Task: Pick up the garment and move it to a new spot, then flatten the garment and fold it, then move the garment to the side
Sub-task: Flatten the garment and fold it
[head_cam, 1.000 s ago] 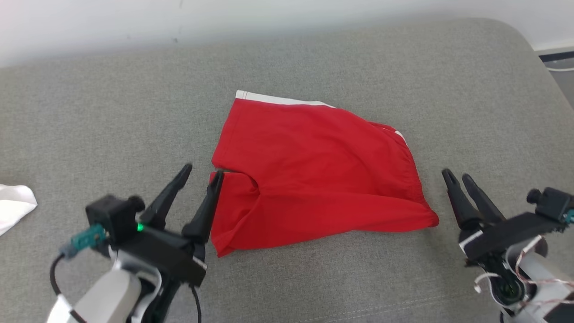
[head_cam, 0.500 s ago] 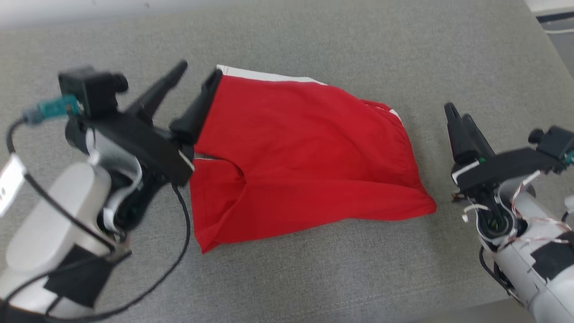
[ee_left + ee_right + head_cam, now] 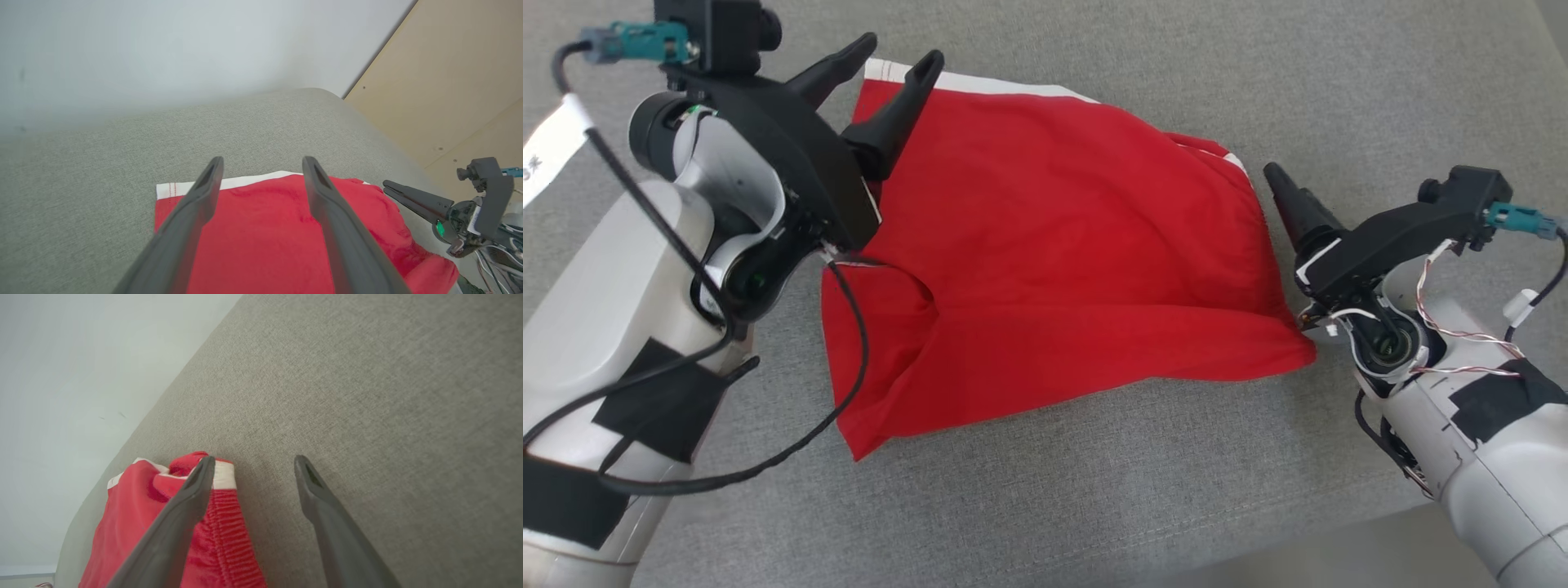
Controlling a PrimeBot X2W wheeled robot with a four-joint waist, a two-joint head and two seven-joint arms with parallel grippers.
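The left gripper (image 3: 903, 51) stands with its two long dark fingers spread wide and nothing between them. In the left wrist view the left gripper (image 3: 263, 163) has its tips over the white-trimmed far edge of the red fabric shorts (image 3: 265, 228); whether they touch the cloth cannot be told. The right gripper (image 3: 1270, 169) points toward the gathered side of the shorts (image 3: 1054, 269). In the head view its fingers line up as one, but the right wrist view shows the right gripper (image 3: 254, 459) parted and empty, one finger over the ribbed elastic waistband of the shorts (image 3: 229, 547), the other over the bare grey woven cushion (image 3: 367, 396).

The shorts lie roughly flat on the cushion (image 3: 1339, 82), between the two grippers, with creases running across the near half. A thin black cable (image 3: 864, 359) from the left arm drapes over their near left part.

Beyond the cushion (image 3: 102, 163) rises a pale wall (image 3: 122, 49), with a beige wooden panel (image 3: 449, 81) beside it.
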